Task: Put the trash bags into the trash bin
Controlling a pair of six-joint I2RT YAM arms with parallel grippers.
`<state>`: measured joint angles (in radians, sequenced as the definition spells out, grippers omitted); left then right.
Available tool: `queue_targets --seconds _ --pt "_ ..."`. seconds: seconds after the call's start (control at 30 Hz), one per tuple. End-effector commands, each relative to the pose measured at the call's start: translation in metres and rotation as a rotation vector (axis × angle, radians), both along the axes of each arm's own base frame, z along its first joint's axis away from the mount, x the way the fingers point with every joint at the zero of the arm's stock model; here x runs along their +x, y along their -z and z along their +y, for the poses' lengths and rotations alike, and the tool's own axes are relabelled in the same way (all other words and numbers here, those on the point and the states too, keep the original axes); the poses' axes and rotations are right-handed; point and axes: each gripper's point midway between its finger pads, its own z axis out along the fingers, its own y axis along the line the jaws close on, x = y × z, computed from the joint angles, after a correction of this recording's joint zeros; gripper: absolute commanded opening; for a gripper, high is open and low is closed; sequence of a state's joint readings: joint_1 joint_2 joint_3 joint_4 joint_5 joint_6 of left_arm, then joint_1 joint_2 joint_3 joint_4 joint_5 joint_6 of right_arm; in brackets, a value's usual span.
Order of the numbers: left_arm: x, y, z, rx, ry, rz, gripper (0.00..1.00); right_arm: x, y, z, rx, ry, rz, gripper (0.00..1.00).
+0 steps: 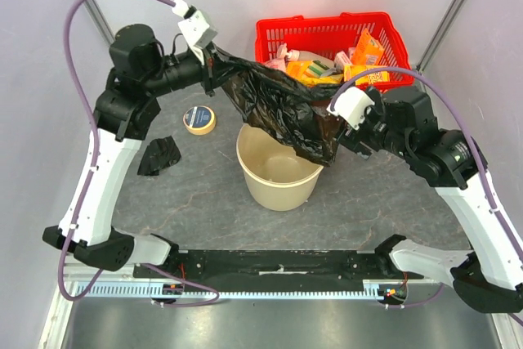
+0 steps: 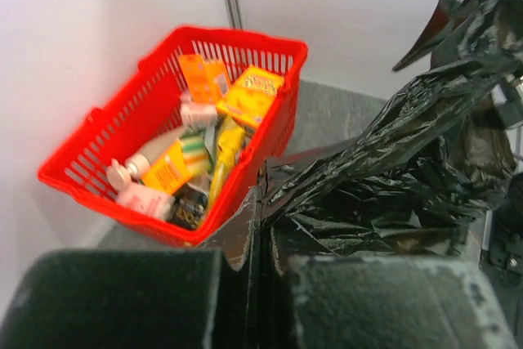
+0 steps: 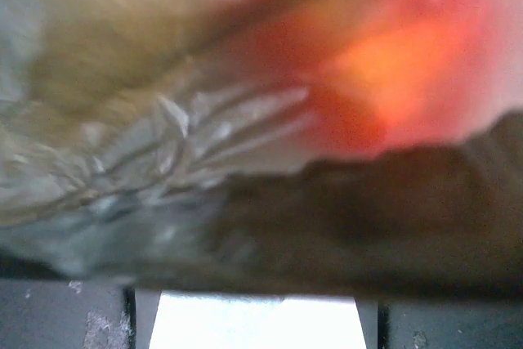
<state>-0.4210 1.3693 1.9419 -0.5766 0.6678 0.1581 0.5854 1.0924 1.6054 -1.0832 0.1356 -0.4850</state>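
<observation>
I see a small bag [image 1: 158,157] lying left of the bin [image 1: 282,195], my left gripper [image 1: 214,67] clamped on the big bag [image 1: 278,104] hanging above the bin's far rim, and my right gripper [image 1: 350,130] buried in its folds, jaws open.

You've got a glossy black trash bag [image 1: 278,108] above a plain beige trash bin [image 1: 274,194]. Second bag [image 1: 159,155], left of the bin: also black. Behind the bin: red mesh basket [image 1: 327,26], orange and yellow packs [image 1: 369,48] inside. Tape roll [image 1: 198,119], left of the bin: cream-yellow, dark centre. Table [image 1: 376,202]: grey, marbled.
</observation>
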Motion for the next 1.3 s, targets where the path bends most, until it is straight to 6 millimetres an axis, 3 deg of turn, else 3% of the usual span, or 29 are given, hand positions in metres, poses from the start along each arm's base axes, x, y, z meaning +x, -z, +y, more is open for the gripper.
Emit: queue_targets --seconds 0.0,0.23,0.43,0.53,0.7,0.8,0.9,1.27 --pt "-0.006 -0.006 0.002 -0.049 -0.005 -0.044 0.02 -0.009 0.009 0.007 0.01 -0.059 0.041 0.84" --pt "0.002 -0.011 0.016 -0.027 -0.101 -0.098 0.02 -0.019 0.044 0.011 -0.064 -0.136 0.161 0.84" --pt "0.004 0.013 0.022 0.052 -0.125 -0.089 0.02 -0.058 0.088 0.012 -0.155 -0.308 0.364 0.83" --pt "0.002 0.025 0.019 0.073 -0.097 -0.057 0.02 -0.068 0.092 0.009 -0.173 -0.348 0.392 0.83" --pt "-0.001 0.027 0.01 0.06 -0.047 -0.011 0.02 -0.078 0.062 0.018 -0.108 -0.416 0.335 0.84" --pt "-0.002 0.025 0.006 0.05 -0.03 0.0 0.02 -0.073 0.029 0.027 -0.035 -0.416 0.269 0.85" --pt "-0.004 0.026 0.004 0.051 -0.02 0.006 0.02 -0.066 0.01 0.039 0.029 -0.4 0.258 0.85" --pt "0.001 0.029 -0.007 0.074 -0.027 0.007 0.02 -0.06 -0.046 0.109 0.332 -0.58 0.263 0.91"
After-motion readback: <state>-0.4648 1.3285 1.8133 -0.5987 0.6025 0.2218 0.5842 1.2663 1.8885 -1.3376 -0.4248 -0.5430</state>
